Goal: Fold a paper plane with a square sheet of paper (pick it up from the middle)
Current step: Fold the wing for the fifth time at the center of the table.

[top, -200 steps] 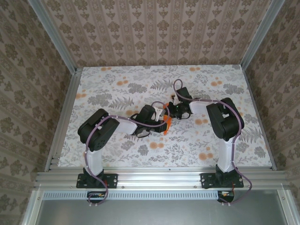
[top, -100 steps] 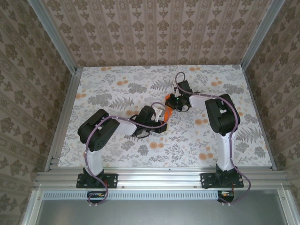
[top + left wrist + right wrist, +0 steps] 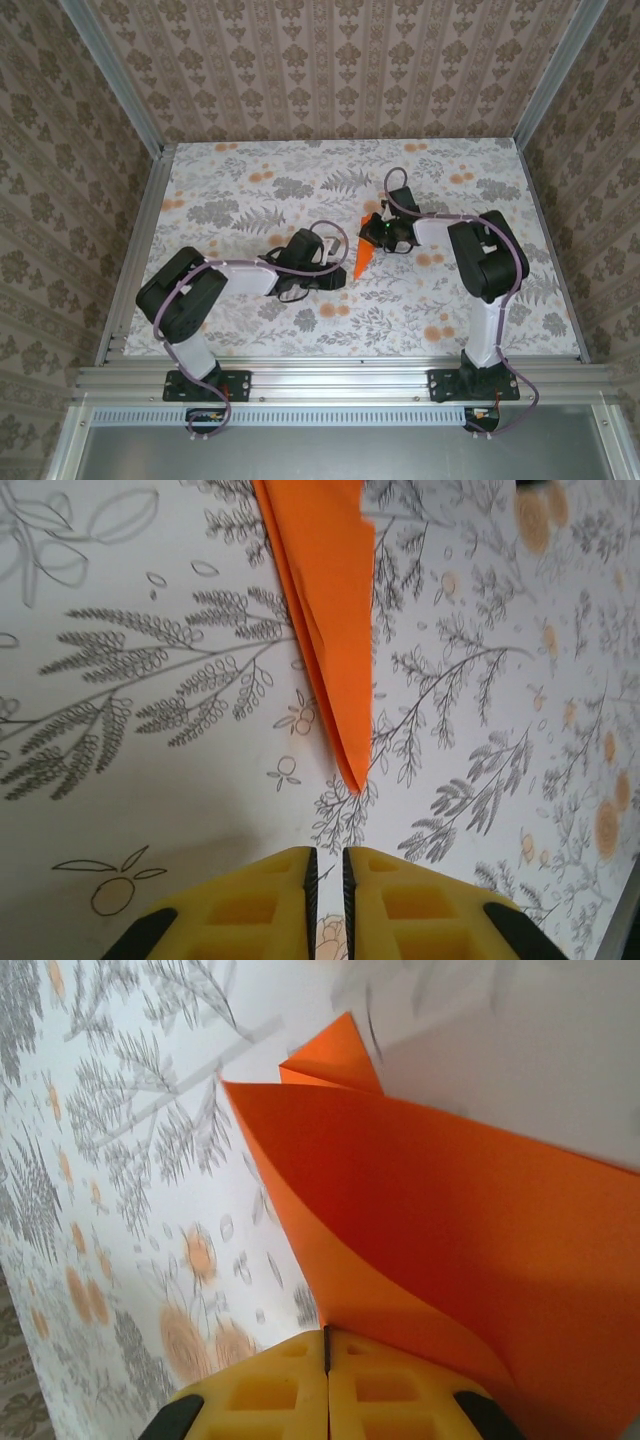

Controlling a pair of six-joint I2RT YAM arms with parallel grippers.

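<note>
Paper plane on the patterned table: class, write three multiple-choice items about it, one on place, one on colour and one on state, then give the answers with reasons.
1. The paper plane's tip points toward: A the left gripper; B the back wall; C the right arm's base.
2. The plane is: A blue; B orange; C white.
3. The right gripper is: A wide open; B shut on the plane; C shut on nothing.
Answers: A, the tip lies just ahead of that gripper; B, it is bright orange in every view; B, paper runs out from its closed jaws.
</note>
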